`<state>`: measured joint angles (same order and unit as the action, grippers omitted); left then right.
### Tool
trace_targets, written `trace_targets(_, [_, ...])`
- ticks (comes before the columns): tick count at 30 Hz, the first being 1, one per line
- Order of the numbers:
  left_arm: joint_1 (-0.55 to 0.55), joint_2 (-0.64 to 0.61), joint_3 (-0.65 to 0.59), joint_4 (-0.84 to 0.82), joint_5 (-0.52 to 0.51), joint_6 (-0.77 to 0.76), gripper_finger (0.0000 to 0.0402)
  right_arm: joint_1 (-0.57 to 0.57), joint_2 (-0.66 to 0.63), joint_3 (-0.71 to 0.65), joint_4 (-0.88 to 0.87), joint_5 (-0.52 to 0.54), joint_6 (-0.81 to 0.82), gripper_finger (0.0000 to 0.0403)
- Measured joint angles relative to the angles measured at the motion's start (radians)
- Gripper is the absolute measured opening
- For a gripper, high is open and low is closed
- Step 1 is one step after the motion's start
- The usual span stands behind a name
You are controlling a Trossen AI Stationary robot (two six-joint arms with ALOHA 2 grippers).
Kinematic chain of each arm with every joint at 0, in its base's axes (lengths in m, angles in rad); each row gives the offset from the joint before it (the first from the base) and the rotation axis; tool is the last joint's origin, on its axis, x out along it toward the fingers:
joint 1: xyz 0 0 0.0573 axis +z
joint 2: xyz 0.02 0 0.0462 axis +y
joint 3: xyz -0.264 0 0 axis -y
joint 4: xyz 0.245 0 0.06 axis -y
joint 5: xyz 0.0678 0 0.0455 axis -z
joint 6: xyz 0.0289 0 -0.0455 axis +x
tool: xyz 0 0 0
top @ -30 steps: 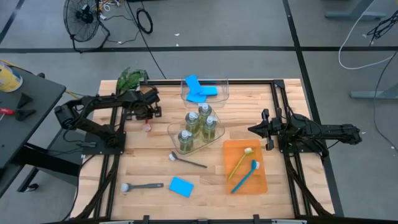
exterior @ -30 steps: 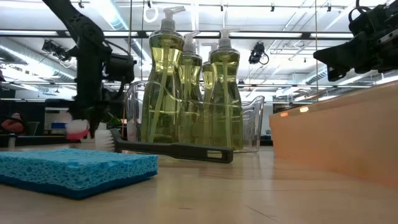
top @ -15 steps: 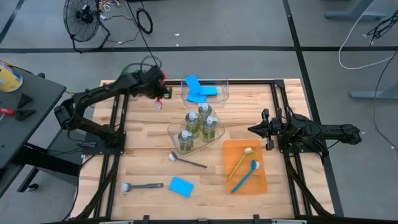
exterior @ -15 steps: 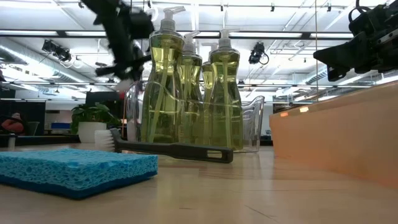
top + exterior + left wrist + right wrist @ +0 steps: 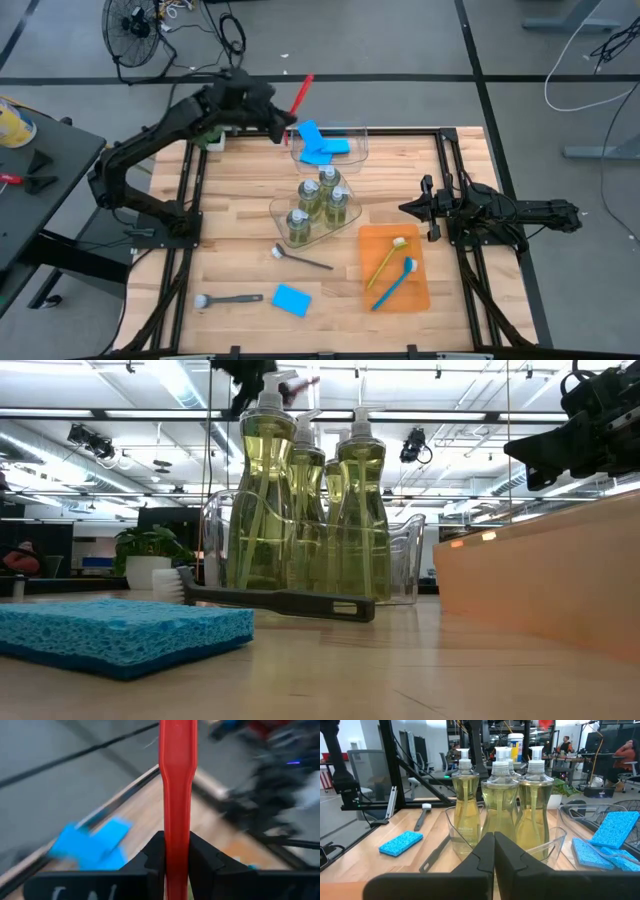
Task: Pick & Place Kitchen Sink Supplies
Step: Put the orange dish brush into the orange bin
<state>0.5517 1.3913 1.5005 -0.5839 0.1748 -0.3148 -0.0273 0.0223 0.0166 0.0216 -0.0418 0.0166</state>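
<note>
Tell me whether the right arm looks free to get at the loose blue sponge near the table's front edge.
Probably yes. The flat blue sponge lies alone on bare wood, nothing on it. The right hand is shut and empty, though the flat orange tray lies between them and it must pass over it.

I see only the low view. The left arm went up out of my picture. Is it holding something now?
Observer: Yes. The left gripper is shut on the red dish brush, by the table's far edge.
Operator: Which bin is nearest to it?
Observer: The clear bin holding blue sponges, just right of the gripper.
Operator: And the right arm?
Observer: The right gripper waits shut, right of the pump bottles, holding nothing.
Operator: What is in the orange tray?
Observer: The orange tray holds a yellow-green brush and a blue brush.
</note>
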Motion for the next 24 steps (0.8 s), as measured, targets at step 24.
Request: trace_targets(24, [-0.216, 0.002, 0.020, 0.450, 0.241, 0.196, 0.0063, 0.000, 0.000, 0.000, 0.000, 0.057, -0.002, 0.0007])
